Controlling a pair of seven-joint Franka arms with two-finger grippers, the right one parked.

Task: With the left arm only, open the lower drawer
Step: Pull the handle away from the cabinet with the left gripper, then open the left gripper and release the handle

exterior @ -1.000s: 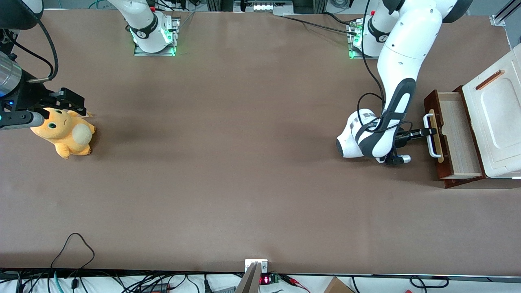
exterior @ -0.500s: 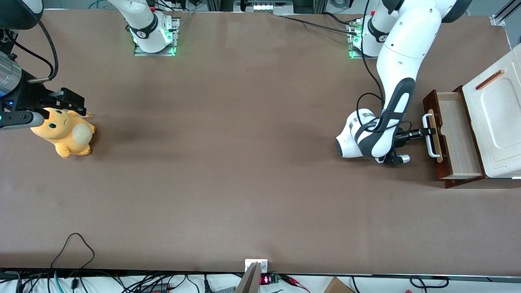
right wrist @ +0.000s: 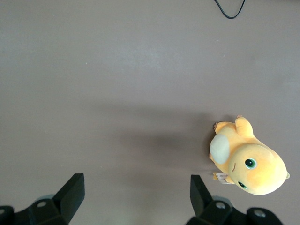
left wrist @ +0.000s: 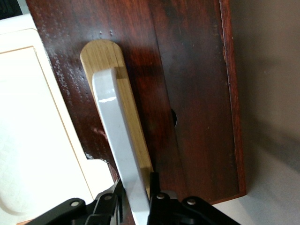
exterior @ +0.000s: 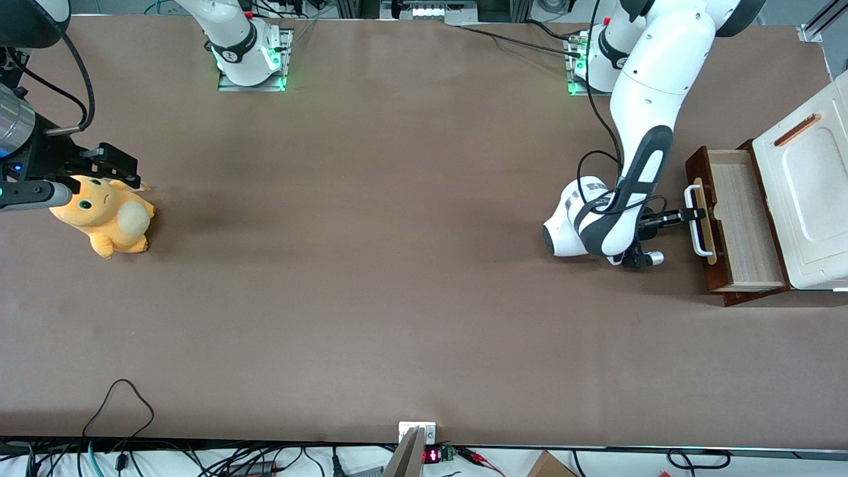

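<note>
The lower drawer (exterior: pixel 739 225) has a dark reddish-brown front (left wrist: pixel 187 93) and a light wood inside, and it stands pulled partly out of the white cabinet (exterior: pixel 805 199) at the working arm's end of the table. Its white bar handle (exterior: pixel 692 220) sits on a pale wood strip (left wrist: pixel 136 131). The left arm (exterior: pixel 636 139) reaches down in front of the drawer. Its gripper (exterior: pixel 689 214) is shut on the white bar handle (left wrist: pixel 117 140), with one black finger on each side of the bar, as the left wrist view (left wrist: pixel 137 197) shows.
An orange plush toy (exterior: pixel 106 215) lies toward the parked arm's end of the table and also shows in the right wrist view (right wrist: pixel 248 161). The white cabinet top has a small orange-brown slot (exterior: pixel 797 130). A black cable loop (exterior: pixel 119 397) lies near the table's front edge.
The gripper has moved away from the cabinet with the handle in it, and the drawer has slid a little farther out.
</note>
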